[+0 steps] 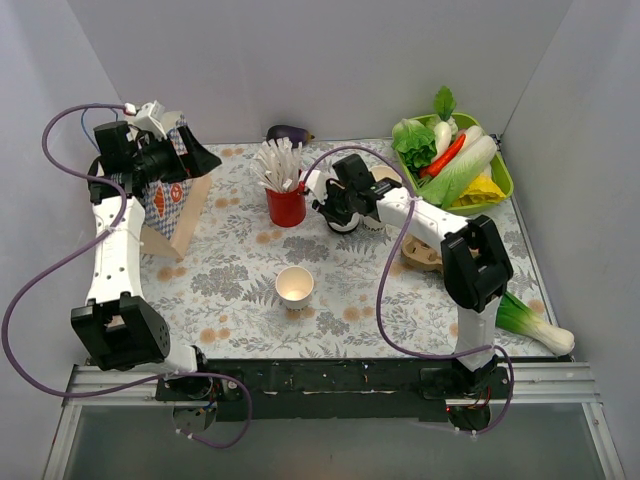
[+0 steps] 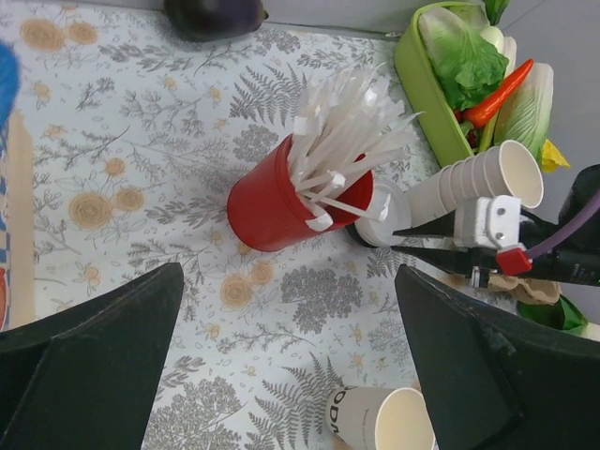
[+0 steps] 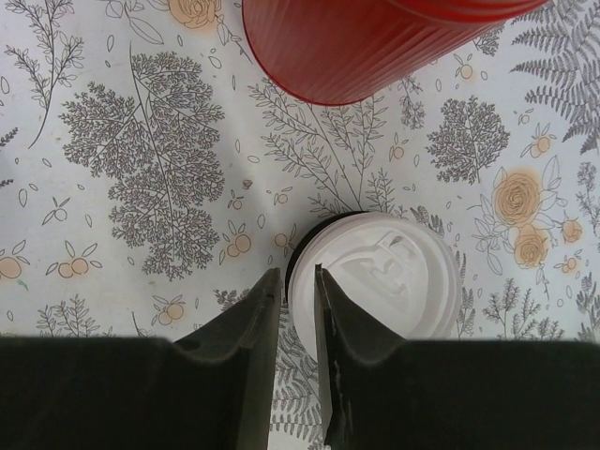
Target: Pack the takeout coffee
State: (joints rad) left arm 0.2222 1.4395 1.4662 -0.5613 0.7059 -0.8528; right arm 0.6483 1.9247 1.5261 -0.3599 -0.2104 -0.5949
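Observation:
A round white lid, on top of a black one, lies on the floral cloth just right of the red cup of white sticks. My right gripper is over it from above, jaws nearly closed on the left rim of the lid, one finger outside and one on the lid. In the top view the right gripper hides part of the lid. The lid also shows in the left wrist view. My left gripper is open and empty, high at the mouth of the paper bag at the back left.
A lidless paper cup stands mid-table. A stack of lidless cups lies behind the right arm. A green tray of vegetables is at the back right, an eggplant at the back wall, a leek at the front right.

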